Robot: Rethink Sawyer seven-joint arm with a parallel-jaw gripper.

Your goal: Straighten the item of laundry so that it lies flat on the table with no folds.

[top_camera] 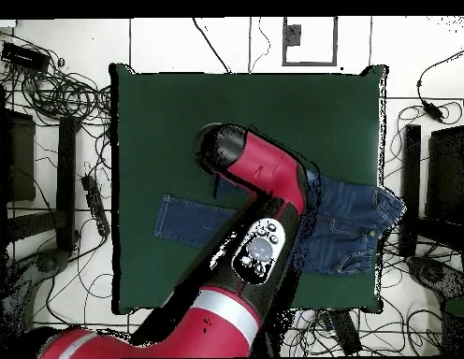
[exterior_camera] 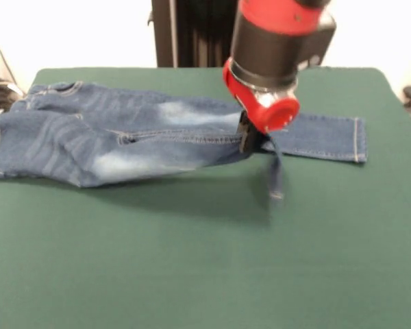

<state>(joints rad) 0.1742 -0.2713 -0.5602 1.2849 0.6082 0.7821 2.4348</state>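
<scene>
Floor (top_camera: 161, 42) pale, tiled, dark grout lines in a grid; seen from overhead it borders the scene on all sides; black cables (top_camera: 63, 89) tangled thick at 9 to 10 o'clock, more strands trailing at 2 to 3 o'clock and along 6 o'clock; dark rectangular stand (top_camera: 16, 159) at 9 o'clock, another dark unit (top_camera: 451, 182) at 3 o'clock; small grey framed panel (top_camera: 309, 42) on the floor at 12 o'clock; front view shows a bright white wall (exterior_camera: 75, 31) behind, evenly lit, a thin cable (exterior_camera: 3, 58) hanging at 10 o'clock; dark upright column (exterior_camera: 192, 33) at 12 o'clock.
</scene>
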